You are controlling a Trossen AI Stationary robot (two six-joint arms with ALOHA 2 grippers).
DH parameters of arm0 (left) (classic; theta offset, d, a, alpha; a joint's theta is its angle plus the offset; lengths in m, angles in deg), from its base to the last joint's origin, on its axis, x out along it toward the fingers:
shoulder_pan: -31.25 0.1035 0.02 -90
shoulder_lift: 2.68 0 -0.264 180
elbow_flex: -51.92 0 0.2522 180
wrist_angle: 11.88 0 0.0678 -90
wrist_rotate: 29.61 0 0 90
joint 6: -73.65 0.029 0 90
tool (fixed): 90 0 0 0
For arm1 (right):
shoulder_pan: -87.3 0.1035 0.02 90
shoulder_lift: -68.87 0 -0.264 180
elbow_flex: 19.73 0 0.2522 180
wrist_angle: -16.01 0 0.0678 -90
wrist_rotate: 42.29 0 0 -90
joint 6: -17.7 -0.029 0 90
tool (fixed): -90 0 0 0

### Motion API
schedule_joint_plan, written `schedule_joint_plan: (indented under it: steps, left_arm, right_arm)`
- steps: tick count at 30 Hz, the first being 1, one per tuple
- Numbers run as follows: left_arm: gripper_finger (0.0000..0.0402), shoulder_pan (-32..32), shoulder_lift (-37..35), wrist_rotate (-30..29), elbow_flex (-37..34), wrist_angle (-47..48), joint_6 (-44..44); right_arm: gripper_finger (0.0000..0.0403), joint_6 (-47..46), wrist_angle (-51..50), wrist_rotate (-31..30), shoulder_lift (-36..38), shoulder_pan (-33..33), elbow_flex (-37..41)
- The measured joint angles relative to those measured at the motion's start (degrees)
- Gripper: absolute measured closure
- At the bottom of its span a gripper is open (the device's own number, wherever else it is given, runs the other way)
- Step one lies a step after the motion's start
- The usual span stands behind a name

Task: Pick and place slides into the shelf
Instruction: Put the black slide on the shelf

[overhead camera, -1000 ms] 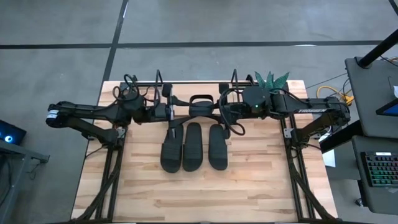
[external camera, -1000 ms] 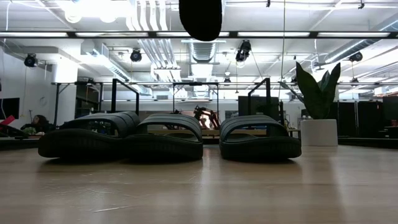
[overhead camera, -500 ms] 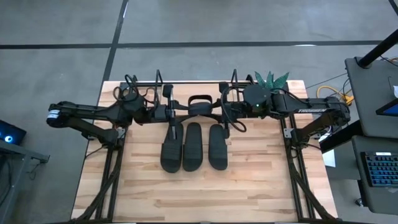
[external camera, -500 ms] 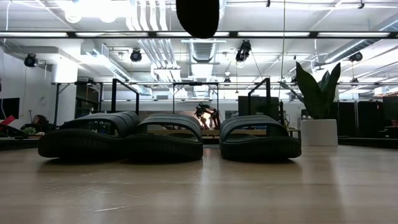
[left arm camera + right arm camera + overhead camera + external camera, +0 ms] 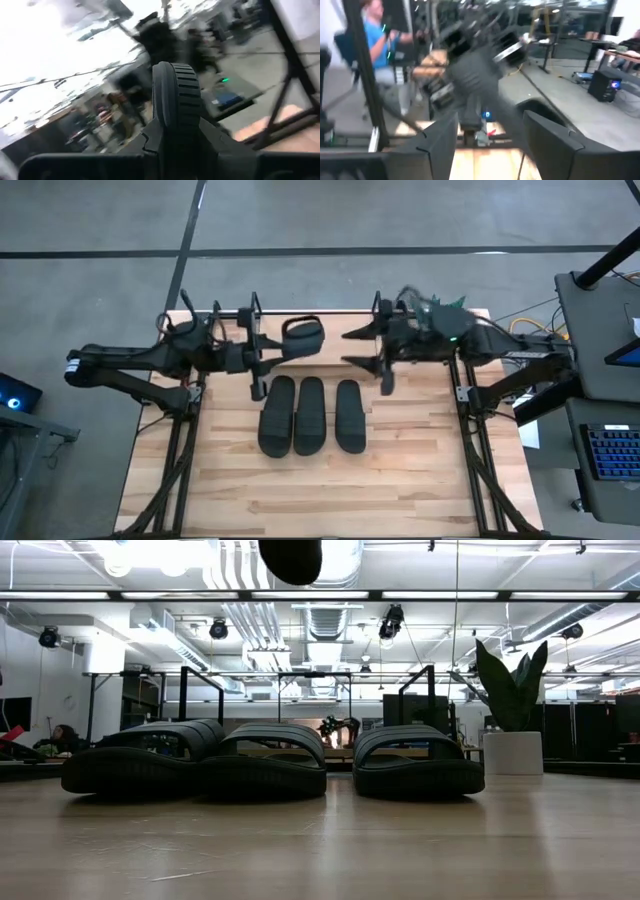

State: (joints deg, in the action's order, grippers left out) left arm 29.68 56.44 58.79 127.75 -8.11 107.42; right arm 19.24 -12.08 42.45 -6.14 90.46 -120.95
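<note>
Black slide (image 5: pixel 302 337) hung clenched in left gripper (image 5: pixel 270 348) jaws, above counter (image 5: pixel 400 480) far edge. Three slides (image 5: pixel 309 415) lay side by side mid-counter. Right gripper (image 5: pixel 362 347) hovered near, jaws spread, holding nothing.

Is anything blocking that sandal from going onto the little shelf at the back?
Nothing visible does. The left tool holds the sandal up at the shelf's left part; the open right tool is apart on the right.
</note>
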Motion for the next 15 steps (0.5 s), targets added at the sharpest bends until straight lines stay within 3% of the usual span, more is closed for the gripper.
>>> schedule_joint_plan:
  steps: [4,8,15]
  left_arm:
    - [0.0359,-0.05,-0.39,4.73,0.02,4.37,-0.28]
    - [0.0359,-0.04,0.84,5.11,0.02,7.63,-0.34]
    - [0.0360,-0.05,4.96,5.19,3.96,14.74,2.58]
  right_arm:
    - [0.0185,-5.87,0.37,-3.77,2.04,-0.49,-0.04]
    - [0.0184,-11.89,-1.09,-0.35,2.48,-1.25,0.00]
    - [0.0184,-15.92,-10.22,-0.74,2.52,-1.38,0.02]
